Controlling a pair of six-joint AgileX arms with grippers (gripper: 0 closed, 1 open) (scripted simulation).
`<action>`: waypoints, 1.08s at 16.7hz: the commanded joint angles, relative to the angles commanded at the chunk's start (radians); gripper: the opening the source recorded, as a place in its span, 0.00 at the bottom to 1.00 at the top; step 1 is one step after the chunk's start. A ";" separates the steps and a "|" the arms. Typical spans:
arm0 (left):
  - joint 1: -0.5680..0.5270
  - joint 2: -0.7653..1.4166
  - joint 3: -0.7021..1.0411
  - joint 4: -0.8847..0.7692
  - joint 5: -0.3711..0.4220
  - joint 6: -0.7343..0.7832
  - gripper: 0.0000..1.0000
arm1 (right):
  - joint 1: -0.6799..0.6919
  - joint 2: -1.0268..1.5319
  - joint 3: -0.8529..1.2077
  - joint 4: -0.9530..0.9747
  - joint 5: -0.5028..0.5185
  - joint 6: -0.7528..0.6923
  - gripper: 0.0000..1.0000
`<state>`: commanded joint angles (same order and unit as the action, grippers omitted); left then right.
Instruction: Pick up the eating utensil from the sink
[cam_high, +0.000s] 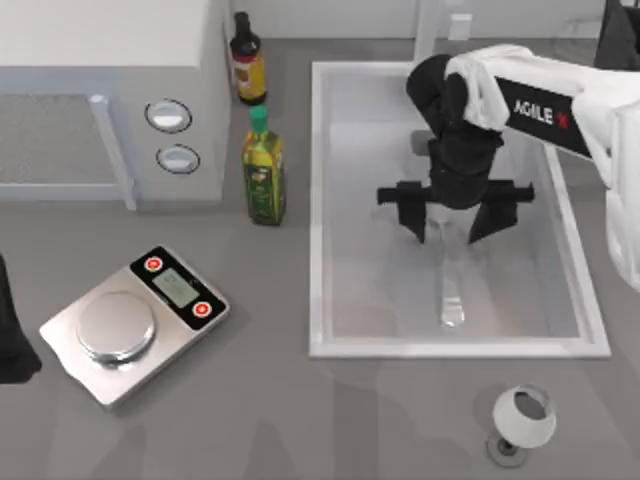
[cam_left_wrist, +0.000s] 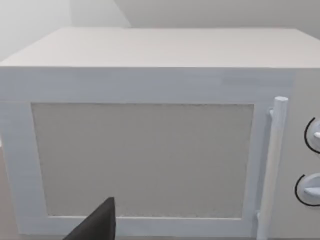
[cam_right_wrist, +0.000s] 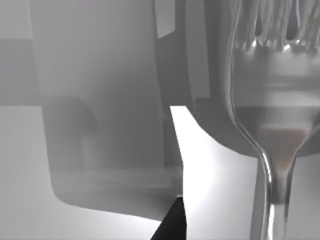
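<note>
Two dark fingers of the right gripper (cam_high: 454, 232) are spreading wide above the fork (cam_high: 452, 290) in the sink (cam_high: 316, 200).
Slim and mirror-bright, the fork is lying flat on the smooth white basin floor, its upper end apparently between the fingers; the left gripper (cam_left_wrist: 95, 225) is idling before the matte white microwave (cam_left_wrist: 150, 135).

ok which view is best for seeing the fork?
Right wrist view: the fork is close up, with tine roots, neck and top of the handle clear. The top view shows the fork faintly in the sink, between the open fingers of the right gripper. The left wrist view faces the microwave.
</note>
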<state>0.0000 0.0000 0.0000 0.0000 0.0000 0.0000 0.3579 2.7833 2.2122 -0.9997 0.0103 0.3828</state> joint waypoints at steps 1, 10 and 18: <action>0.000 0.000 0.000 0.000 0.000 0.000 1.00 | 0.000 0.000 0.000 0.000 0.000 0.000 0.25; 0.000 0.000 0.000 0.000 0.000 0.000 1.00 | 0.000 0.000 0.000 0.000 0.000 0.000 0.00; 0.000 0.000 0.000 0.000 0.000 0.000 1.00 | -0.003 -0.025 0.124 -0.124 0.015 -0.008 0.00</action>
<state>0.0000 0.0000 0.0000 0.0000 0.0000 0.0000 0.3548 2.7588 2.3361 -1.1232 0.0256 0.3744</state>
